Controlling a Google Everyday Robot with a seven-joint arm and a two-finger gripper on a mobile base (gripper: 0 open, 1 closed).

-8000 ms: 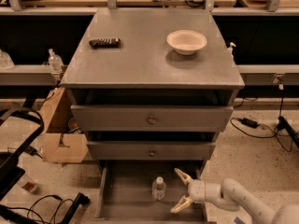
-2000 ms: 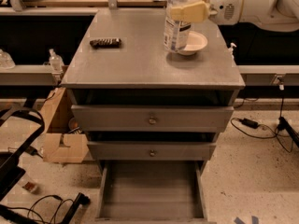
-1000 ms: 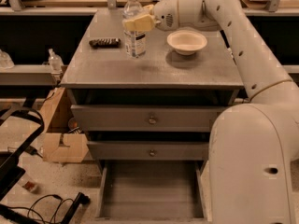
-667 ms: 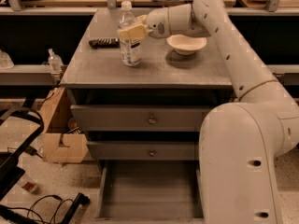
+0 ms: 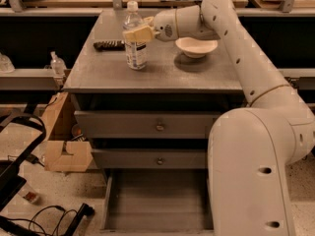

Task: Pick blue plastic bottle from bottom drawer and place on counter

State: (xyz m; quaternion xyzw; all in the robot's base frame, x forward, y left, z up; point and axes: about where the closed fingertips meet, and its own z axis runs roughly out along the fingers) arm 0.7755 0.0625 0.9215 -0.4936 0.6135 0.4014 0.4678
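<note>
- The blue plastic bottle (image 5: 134, 45) has moved from the bottom drawer (image 5: 157, 203) to stand upright on the counter (image 5: 167, 70).
- The claw (image 5: 138, 34) rose with it and still clasps it there.

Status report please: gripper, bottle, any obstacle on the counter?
Gripper above broad grey counter, shut on small clear plastic bottle with white cap. Bottle upright, base on counter. White bowl and dark flat object nearby, apart.
</note>
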